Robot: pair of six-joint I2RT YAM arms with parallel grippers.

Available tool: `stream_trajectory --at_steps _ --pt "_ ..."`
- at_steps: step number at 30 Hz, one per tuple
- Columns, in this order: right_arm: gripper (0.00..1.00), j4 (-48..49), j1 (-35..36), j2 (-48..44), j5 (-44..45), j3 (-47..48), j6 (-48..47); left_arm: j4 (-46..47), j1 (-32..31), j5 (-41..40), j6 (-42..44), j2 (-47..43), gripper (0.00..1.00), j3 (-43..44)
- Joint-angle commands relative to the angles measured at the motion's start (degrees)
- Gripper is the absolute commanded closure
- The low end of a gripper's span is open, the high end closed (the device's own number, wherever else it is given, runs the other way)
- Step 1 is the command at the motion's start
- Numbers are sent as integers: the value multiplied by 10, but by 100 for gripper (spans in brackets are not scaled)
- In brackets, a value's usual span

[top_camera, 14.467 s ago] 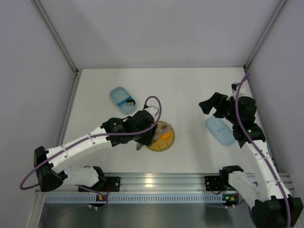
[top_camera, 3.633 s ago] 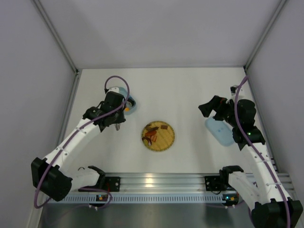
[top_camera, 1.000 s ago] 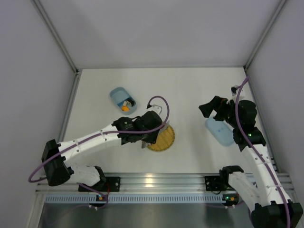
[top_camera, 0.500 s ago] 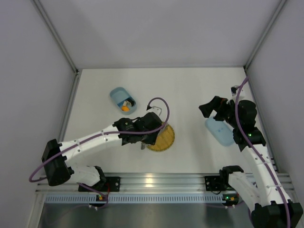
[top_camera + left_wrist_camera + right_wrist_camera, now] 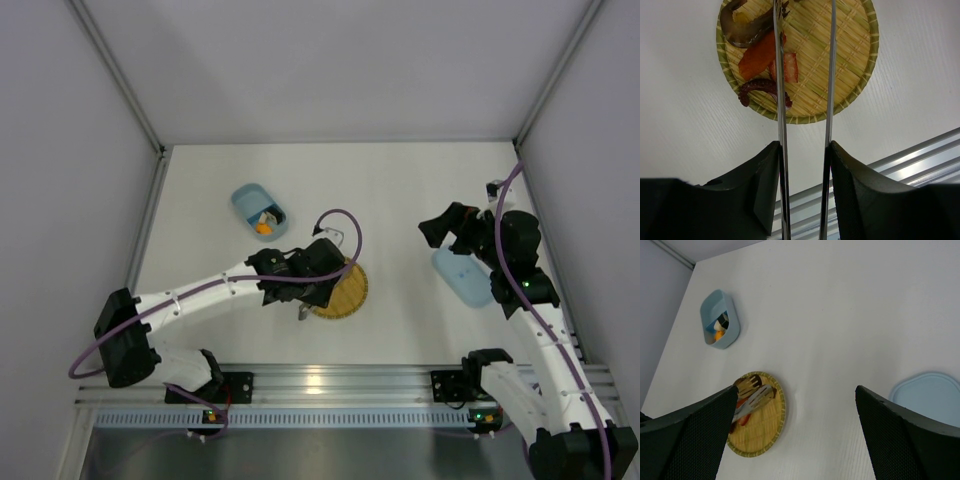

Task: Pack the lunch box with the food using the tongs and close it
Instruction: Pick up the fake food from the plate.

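Note:
My left gripper (image 5: 803, 150) is shut on the tongs (image 5: 780, 100), one finger pressing on each silver arm. The arms stand apart and reach over the round yellow woven plate (image 5: 860, 75). On the plate lies food: an orange piece (image 5: 757, 55), a red piece (image 5: 790, 68), a dark curled piece (image 5: 759, 86) and a brown piece (image 5: 742, 32). The tongs' slotted tips (image 5: 754, 396) hang above these pieces. The light-blue lunch box (image 5: 250, 205) lies open at the back left with an orange piece (image 5: 262, 227) inside. Its lid (image 5: 462, 277) lies below my open, empty right gripper (image 5: 445, 222).
The left arm (image 5: 200, 296) stretches across the table's near left part. An aluminium rail (image 5: 340, 380) runs along the near edge. Grey walls close in the table at the left, back and right.
Over the last seconds the left arm came from the lunch box back over the plate, and in the last second edged slightly right. The right arm has not moved.

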Motion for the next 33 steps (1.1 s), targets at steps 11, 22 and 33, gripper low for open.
stream_trajectory --at_steps 11,22,33 --pt "1 7 -9 -9 4 -2 -10 17 -5 3 1 -22 64 2" --pt "1 8 -9 -9 4 -2 -9 -17 -6 -49 -6 -75 66 24" --pt "1 12 -9 -4 0 -2 -7 -73 -2 -177 -58 -114 63 38"
